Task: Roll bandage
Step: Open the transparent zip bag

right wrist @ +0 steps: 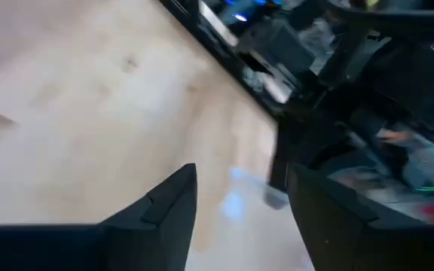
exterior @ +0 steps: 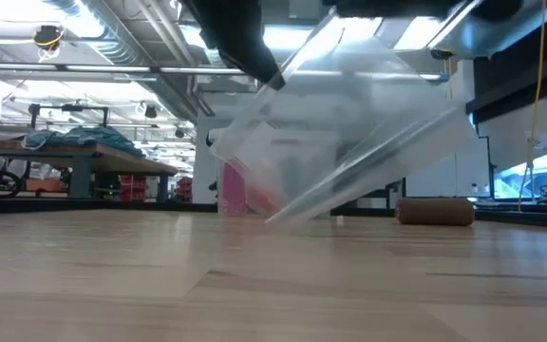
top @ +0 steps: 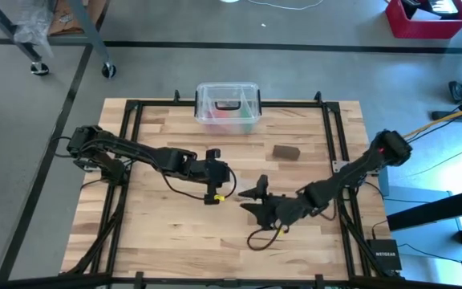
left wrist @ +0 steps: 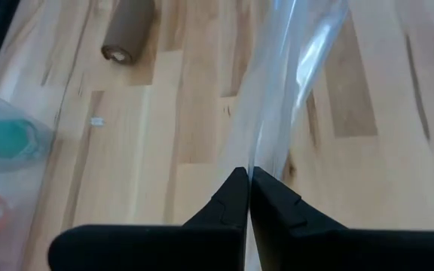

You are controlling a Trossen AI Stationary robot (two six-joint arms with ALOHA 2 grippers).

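The left gripper (left wrist: 249, 197) is clamped on a clear plastic bag (left wrist: 285, 83) near the rolled bandage (top: 285, 152); the right gripper (right wrist: 241, 197) stands apart, empty.

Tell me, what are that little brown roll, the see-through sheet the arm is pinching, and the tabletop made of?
The brown roll looks like soft matte fabric; its end shows wound layers. The see-through sheet seems to be thin glossy plastic film: it is clear, catches glare and creases where the left gripper pinches it in shut jaws. The tabletop appears to be pale wood planks with visible grain and joints.
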